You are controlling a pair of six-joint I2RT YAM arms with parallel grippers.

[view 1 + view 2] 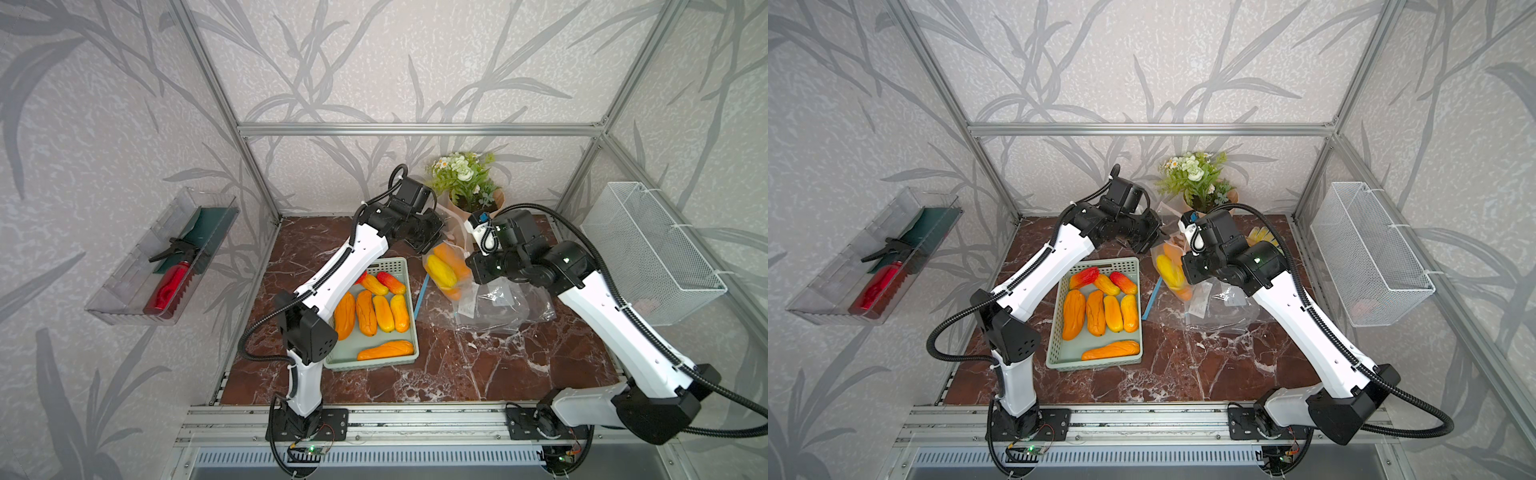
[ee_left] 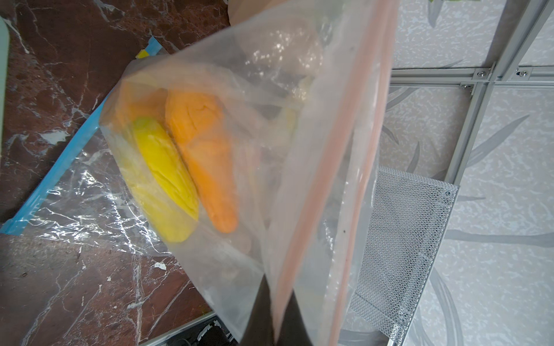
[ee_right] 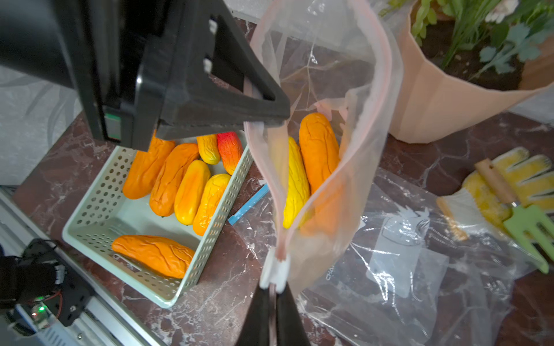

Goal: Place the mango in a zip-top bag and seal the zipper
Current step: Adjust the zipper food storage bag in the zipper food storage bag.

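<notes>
Your left gripper [image 3: 266,119] is pinching one side of the zip-top bag [image 3: 344,185] at its rim, with the jaws clamped on the pink zipper [image 3: 388,66] itself. Your right gripper [image 3: 273,302] is gripping the zipper's end, its jaws pressed together on the strip right up against the white slider [image 3: 274,269]. Between the two grips the mouth is gaping open, the two sides of the strip bowing apart into a loop.

In both top views the bag is hanging just right of the frame's centre, lifted between the two wrists. A yellow mango [image 3: 295,182] and an orange mango [image 3: 319,149] are lying side by side inside it, touching. Left of it in a top view, the mint-green perforated basket [image 1: 392,264] is sitting on the marble tabletop [image 1: 478,374] with more mangoes. A spare clear bag [image 1: 498,307] is lying flat at lower right of the held one, and its light-blue strip [image 1: 422,293] is showing between basket and bag.
</notes>
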